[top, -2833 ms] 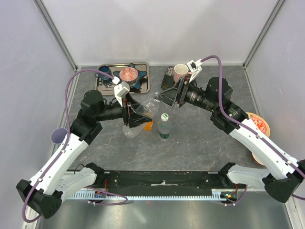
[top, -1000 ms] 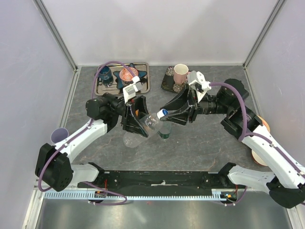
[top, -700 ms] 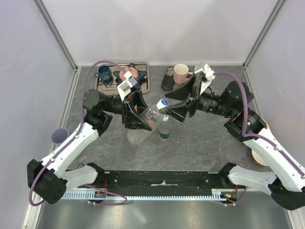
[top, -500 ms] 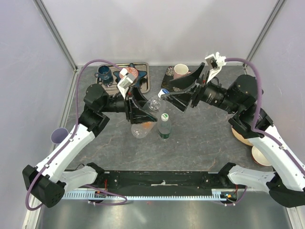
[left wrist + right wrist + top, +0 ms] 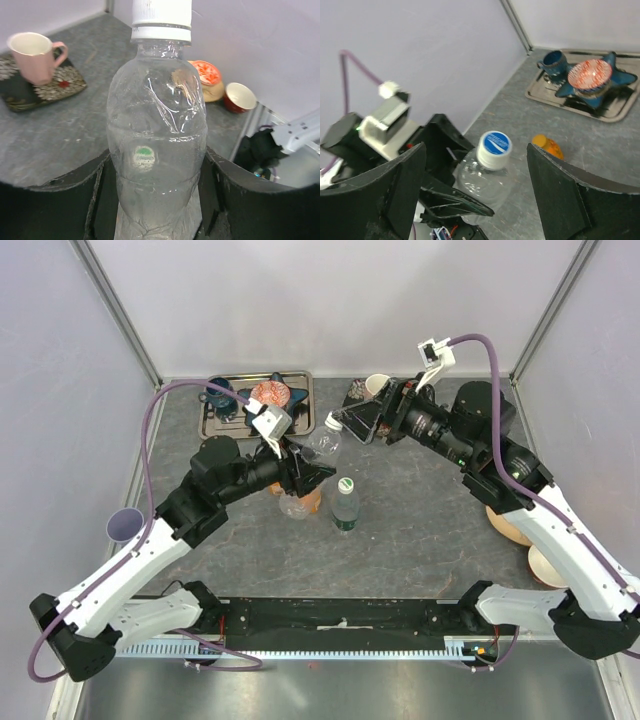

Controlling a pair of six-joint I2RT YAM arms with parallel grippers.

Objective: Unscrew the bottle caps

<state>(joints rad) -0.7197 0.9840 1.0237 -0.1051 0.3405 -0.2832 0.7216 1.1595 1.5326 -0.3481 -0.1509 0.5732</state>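
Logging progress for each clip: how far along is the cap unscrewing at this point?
Done: nothing visible yet. In hand: the left gripper clamps the clear bottle, blue-and-white cap on; the right gripper is open, jaws either side of that cap. Left: that cap, the capped green-tinted bottle standing on the table, and the orange bottle, whose top is too unclear to judge.

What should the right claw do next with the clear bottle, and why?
Probably advance the right claw over the blue-and-white cap and close on it. The left claw is shut on the clear bottle, its cap is on, and the right claw stands open facing that cap without touching it.
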